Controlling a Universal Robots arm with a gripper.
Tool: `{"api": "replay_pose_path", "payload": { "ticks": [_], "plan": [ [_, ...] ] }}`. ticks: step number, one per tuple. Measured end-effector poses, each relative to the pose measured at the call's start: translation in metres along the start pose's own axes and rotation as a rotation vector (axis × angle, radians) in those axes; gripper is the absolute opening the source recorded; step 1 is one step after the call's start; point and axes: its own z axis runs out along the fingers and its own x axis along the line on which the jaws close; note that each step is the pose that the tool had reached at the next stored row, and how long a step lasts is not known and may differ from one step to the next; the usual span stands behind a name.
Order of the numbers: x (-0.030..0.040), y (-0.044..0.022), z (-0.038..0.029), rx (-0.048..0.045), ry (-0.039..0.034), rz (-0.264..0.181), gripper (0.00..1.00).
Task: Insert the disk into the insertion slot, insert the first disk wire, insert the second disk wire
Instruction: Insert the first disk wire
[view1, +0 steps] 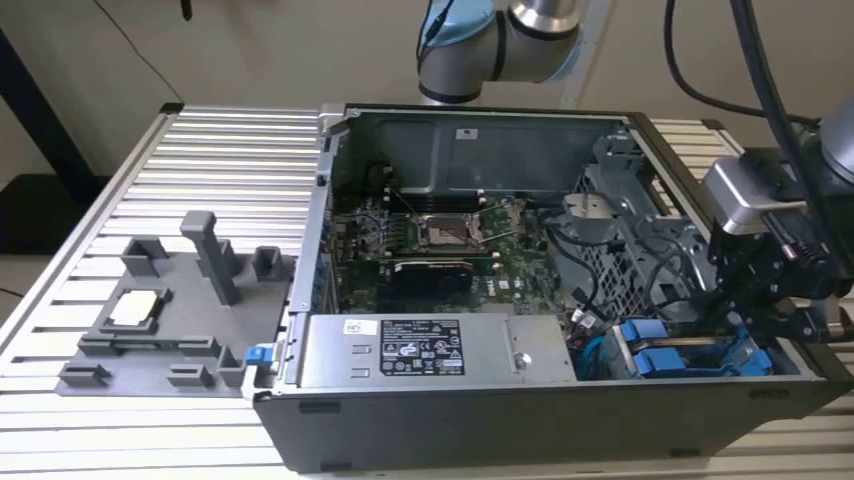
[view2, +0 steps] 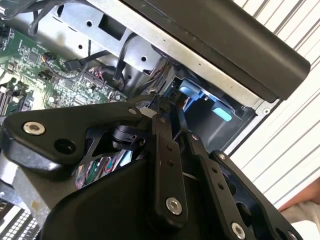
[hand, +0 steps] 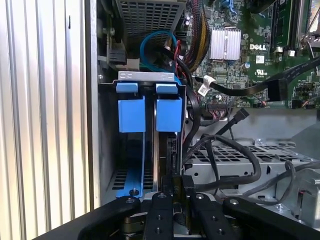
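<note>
A blue-framed drive and an empty blue carrier stand side by side in the insertion slot (hand: 146, 76) of the grey drive cage. The disk (hand: 168, 114) is the one in line with my gripper (hand: 179, 194), and the empty blue carrier (hand: 132, 114) sits beside it. My fingers (hand: 161, 210) are close together on a small black connector of a disk wire at the disk's dark end. In the second wrist view my gripper (view2: 162, 114) points at the blue tabs (view2: 192, 92) under the case rim. In the exterior view my gripper (view1: 767, 300) hangs over the case's corner on that view's right, above the blue carriers (view1: 663, 360).
Black cable bundles (hand: 225, 145) cross a perforated grey cage (hand: 240, 156) beside the slot. A blue cable loops (hand: 150, 40) behind the carriers. The motherboard (view1: 427, 235) and power supply (view1: 420, 350) fill the case. A grey fixture (view1: 160, 320) stands on the slatted table, exterior view's left.
</note>
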Motion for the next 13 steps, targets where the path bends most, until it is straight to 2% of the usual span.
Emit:
{"api": "replay_pose_path", "payload": {
  "ticks": [6,13],
  "plan": [
    [0.0005,0.0002,0.0046,0.0001,0.0005,0.0,0.19],
    [0.0006,0.0003,0.0059,-0.0002,-0.0011,0.0,0.2]
  ]
}}
